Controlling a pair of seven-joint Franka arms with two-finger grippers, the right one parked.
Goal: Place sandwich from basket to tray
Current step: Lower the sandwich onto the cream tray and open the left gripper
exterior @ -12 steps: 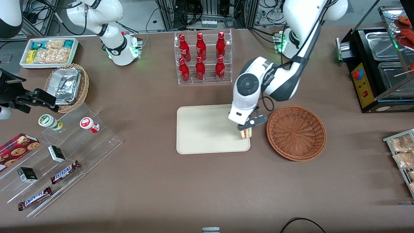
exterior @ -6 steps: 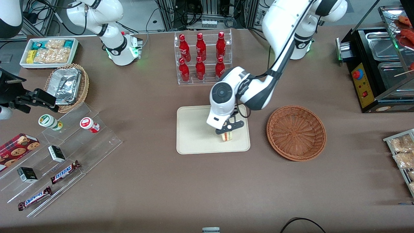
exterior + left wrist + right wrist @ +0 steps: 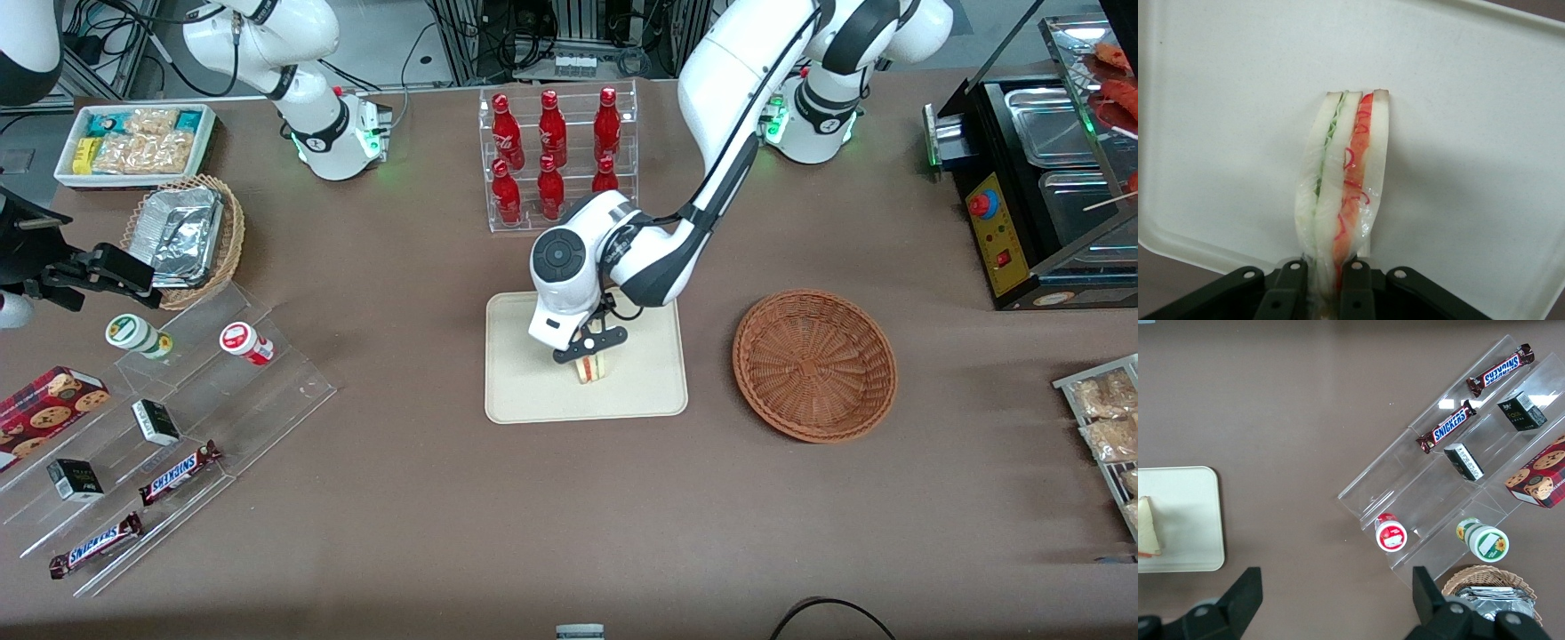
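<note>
Bottles [image 3: 553, 153], red ones in a clear rack, stand at upper centre of the frame, farther from the front camera than the tray [image 3: 524, 396]. Toward the working arm's end of the bench [image 3: 569, 516] sits the basket [image 3: 814, 364], close beside the tray's edge. The left arm reaches down from the upper right, elbow bent, wrist pointing down over the tray's middle. Its tool [image 3: 589, 355] is clenched on the sandwich [image 3: 591, 368], the fingers [image 3: 1290, 293] pinching the wedge's end [image 3: 1345, 180], cut edge facing the wrist camera, over the tray [image 3: 1471, 100].
</note>
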